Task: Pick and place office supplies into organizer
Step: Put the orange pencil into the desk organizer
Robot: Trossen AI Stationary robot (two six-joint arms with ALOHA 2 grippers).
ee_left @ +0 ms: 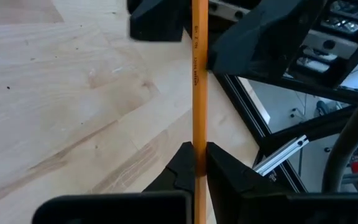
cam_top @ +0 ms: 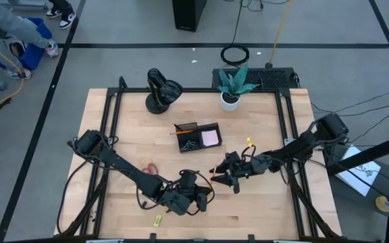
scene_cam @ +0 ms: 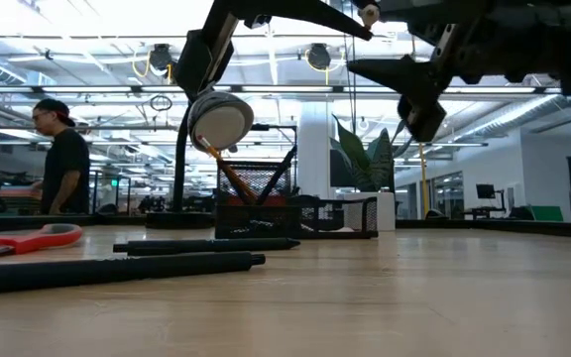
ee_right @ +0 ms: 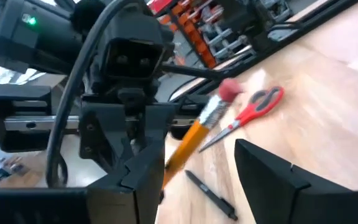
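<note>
The left gripper [ee_left: 200, 165] pinches an orange pencil [ee_left: 199, 81] above the counter's [cam_top: 262, 202] front middle; the right gripper [ee_right: 197, 180] is spread around its eraser end. Light, stiff, slippery: grip mid-shaft.

Print is showing on one item only: the orange pencil [ee_left: 199, 93] in the left wrist view is carrying a dark stamped line running along its barrel, toward 12 o'clock from the fingers [ee_left: 185, 171] pinching it. The characters are possibly a maker's mark, but they are reading too small to make out. No other text, number or sign is resolving in any view.
</note>
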